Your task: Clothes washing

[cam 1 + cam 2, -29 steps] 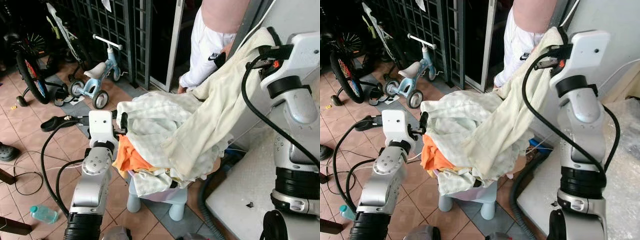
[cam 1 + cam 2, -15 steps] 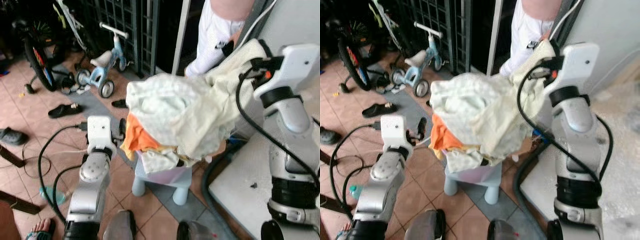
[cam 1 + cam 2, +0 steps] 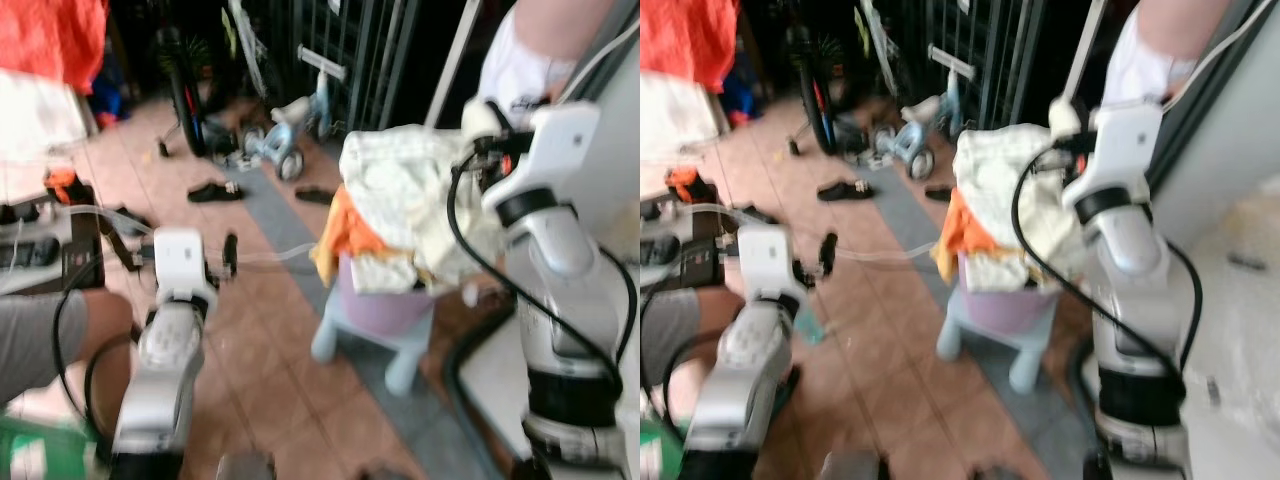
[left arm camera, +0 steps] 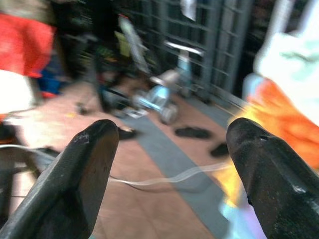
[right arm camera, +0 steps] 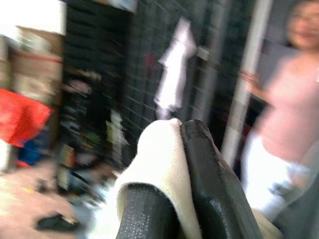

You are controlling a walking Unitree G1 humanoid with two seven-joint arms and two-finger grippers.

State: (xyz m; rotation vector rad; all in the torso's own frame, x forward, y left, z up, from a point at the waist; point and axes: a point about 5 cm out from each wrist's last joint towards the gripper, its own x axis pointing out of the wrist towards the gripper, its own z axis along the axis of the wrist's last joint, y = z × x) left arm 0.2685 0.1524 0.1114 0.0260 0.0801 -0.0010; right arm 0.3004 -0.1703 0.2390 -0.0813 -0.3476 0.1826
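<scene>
Two grippers: both raised before the robot, the head views blurred.
Right gripper (image 5: 172,199): its black fingers are pressed together on a fold of the cream cloth (image 5: 162,164), which shows between them in the right wrist view; in the head views it is held high, at the upper right edge of the laundry pile (image 3: 405,205).
Left gripper (image 4: 172,164): fingers spread wide with nothing between them; it hangs over the tiled floor (image 3: 265,345), well apart from the pile, pointing forward past it.
Laundry pile: pale cream and whitish cloths heaped high, with an orange garment (image 3: 340,230) hanging out at its left side.
Basin: a lilac tub (image 3: 385,310), probably a wash basin, holds the pile and stands on a small pale blue stool (image 3: 355,345).
Person: stands behind the pile beside a doorway, in a pink top and white shorts (image 5: 284,149).
Background: a child's tricycle (image 3: 290,135) and a bicycle near a dark metal grille, black sandals (image 3: 210,190) on the floor.
Left edge: a bent leg in grey shorts (image 3: 35,345) near the robot's left arm.
</scene>
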